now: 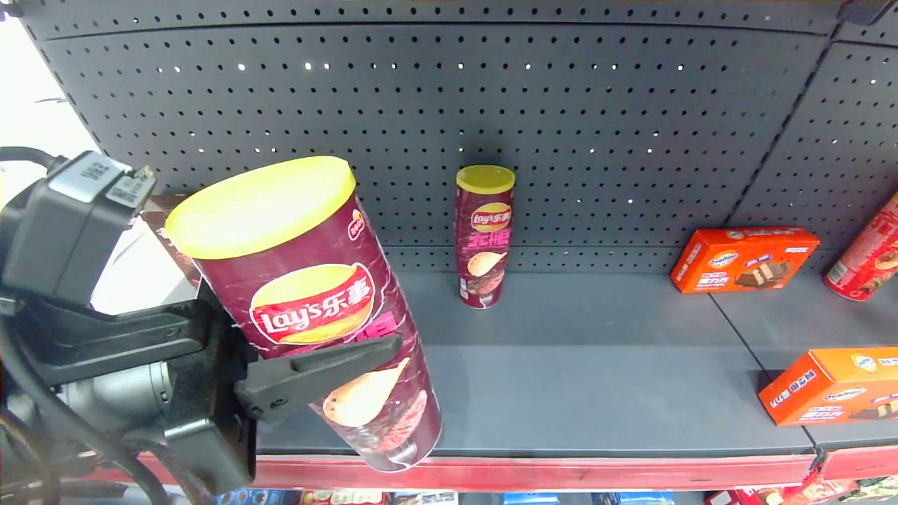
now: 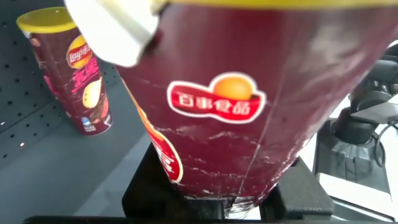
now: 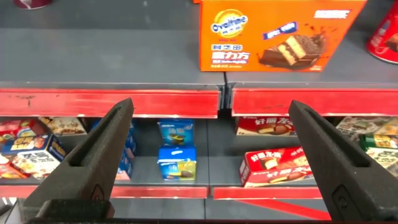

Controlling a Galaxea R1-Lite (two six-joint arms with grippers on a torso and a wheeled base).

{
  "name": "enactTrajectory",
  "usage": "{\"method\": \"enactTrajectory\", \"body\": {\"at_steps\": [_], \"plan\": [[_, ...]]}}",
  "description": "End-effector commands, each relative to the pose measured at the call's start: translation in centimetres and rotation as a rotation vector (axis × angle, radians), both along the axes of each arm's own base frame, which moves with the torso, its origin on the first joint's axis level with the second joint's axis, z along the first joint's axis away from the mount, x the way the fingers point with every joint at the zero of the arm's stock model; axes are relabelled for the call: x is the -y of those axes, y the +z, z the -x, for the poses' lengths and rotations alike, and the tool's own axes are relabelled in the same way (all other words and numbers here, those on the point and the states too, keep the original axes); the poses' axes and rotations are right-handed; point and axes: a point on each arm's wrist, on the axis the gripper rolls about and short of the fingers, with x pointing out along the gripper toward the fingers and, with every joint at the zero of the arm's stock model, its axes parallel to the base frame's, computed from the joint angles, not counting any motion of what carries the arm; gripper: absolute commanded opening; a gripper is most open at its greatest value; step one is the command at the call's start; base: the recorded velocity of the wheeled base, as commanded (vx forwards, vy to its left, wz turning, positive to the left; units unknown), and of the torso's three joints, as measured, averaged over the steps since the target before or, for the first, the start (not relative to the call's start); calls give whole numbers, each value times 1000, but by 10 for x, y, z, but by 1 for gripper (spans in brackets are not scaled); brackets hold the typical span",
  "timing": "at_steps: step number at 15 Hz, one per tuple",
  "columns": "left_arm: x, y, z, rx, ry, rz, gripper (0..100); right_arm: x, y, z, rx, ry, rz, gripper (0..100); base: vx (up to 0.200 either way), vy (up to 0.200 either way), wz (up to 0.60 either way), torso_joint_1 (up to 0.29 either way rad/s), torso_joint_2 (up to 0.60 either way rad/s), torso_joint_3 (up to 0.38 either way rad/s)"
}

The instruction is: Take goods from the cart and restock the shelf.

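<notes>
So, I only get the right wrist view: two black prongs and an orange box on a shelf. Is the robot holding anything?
Observer: Yes. In the head view the left end effector is shut on a yellow-lidded maroon chip can.
Operator: Is it put down?
Observer: Not plainly. It leans, with its base at the red front edge of the shelf; whether it touches I cannot tell.
Operator: Any others like it?
Observer: One matching can stands upright at the back of that shelf, by the pegboard.
</notes>
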Motion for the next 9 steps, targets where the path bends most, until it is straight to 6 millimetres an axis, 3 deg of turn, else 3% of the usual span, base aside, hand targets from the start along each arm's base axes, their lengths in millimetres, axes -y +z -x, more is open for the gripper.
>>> {"method": "enactTrajectory", "body": {"at_steps": [1, 4, 5, 6, 8, 9], "plan": [[-4, 3, 0, 13, 17, 8, 0, 0, 0, 0, -2, 1, 1, 100, 0, 0, 0, 0, 0, 0], [-5, 2, 2, 15, 17, 5, 0, 0, 1, 0, 0, 1, 12, 100, 0, 0, 0, 0, 0, 0], [-6, 4, 3, 23, 17, 9, 0, 0, 31, 2, 36, 46, 49, 100, 0, 0, 0, 0, 0, 0], [-6, 7, 3, 31, 17, 14, 0, -1, 89, -17, -21, 68, 16, 100, 0, 0, 0, 0, 0, 0], [-6, 4, 3, 27, 19, 9, 0, -3, 125, -40, -32, 147, 5, 100, 0, 0, 0, 0, 0, 0], [-6, 4, 3, 27, 22, 9, 0, -6, 129, -56, -52, 232, 32, 100, 0, 0, 0, 0, 0, 0]]}}
